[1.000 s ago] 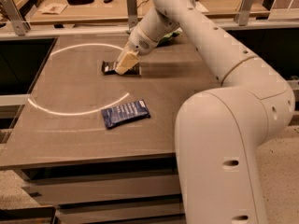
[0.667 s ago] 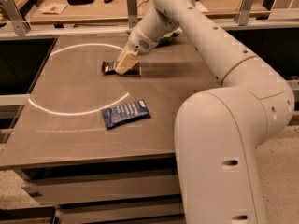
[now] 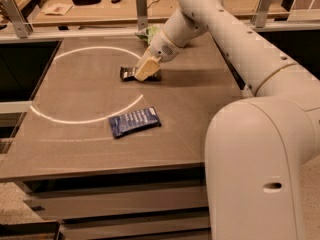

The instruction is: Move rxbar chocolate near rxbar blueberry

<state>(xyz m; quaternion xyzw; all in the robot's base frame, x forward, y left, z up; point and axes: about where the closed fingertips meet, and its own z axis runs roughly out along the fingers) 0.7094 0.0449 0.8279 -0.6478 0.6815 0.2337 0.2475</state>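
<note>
The rxbar chocolate (image 3: pixel 128 74), a narrow dark brown-black bar, lies flat on the far middle of the table (image 3: pixel 75 144). My gripper (image 3: pixel 145 70) is down on the bar's right half and covers that part. The rxbar blueberry (image 3: pixel 135 122), a flat dark blue packet with white lettering, lies nearer the front of the table, well apart from the dark bar and directly in front of it.
A green bag (image 3: pixel 146 33) shows partly behind my arm at the table's far edge. A bright ring of light (image 3: pixel 55 118) crosses the tabletop at the left. A second bench (image 3: pixel 90 4) with small items stands behind. My arm's large body (image 3: pixel 260 174) fills the right foreground.
My gripper and the dark bar under it have shifted slightly to the right. The blue packet has not moved.
</note>
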